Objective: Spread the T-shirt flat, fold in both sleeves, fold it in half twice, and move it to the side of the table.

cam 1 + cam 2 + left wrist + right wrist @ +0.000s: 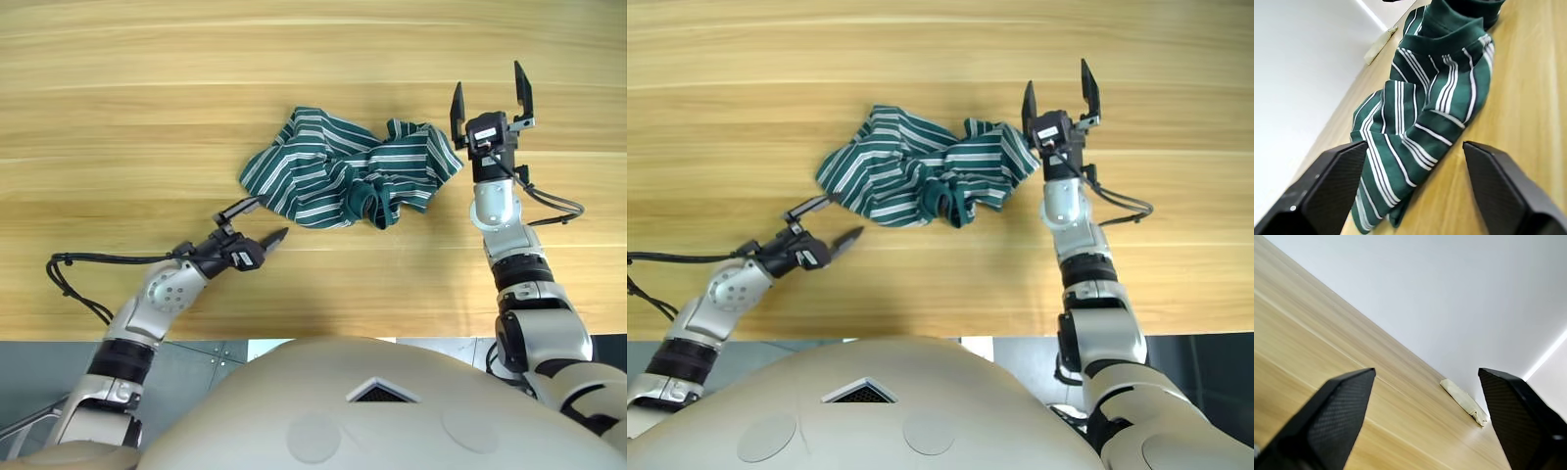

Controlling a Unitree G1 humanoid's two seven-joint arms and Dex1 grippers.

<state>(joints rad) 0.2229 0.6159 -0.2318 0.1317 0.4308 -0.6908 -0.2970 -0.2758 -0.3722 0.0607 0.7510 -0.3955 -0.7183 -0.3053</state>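
While the shirt [348, 176] lies crumpled and not yet spread, the head views place it near the middle of the table [147, 98], green and striped. Its long axis runs left to right, the right end a little farther than the left. At the shirt's near-left corner the left tool [269, 217] sits low over the table, fingers [279, 235] spread, aimed far-right along that axis. Its far finger reaches the hem, touching or just short, which cannot be told. Just beside the shirt's right end the right tool [488, 80] stands with fingers spread wide, aimed at the far edge and so past the cloth, not at it.

Left wrist view: both fingers [1327, 191] frame the shirt [1420, 122], the bunched hem lying ahead of the gap and more cloth piled beyond it. A pale strip [1378, 46] lies on the table farther off, by the wall [1293, 73].

Right wrist view: the fingers [1337, 416] stand well apart over bare table, with the pale strip [1464, 401] and the wall beyond.

Judgement: spreading is the step in hand. Both tools are close to opposite ends of the long axis, but only the left faces its end, so a short advance and a pinch would serve there. The right would need to turn or shift left towards its end before the two can draw the shirt open.
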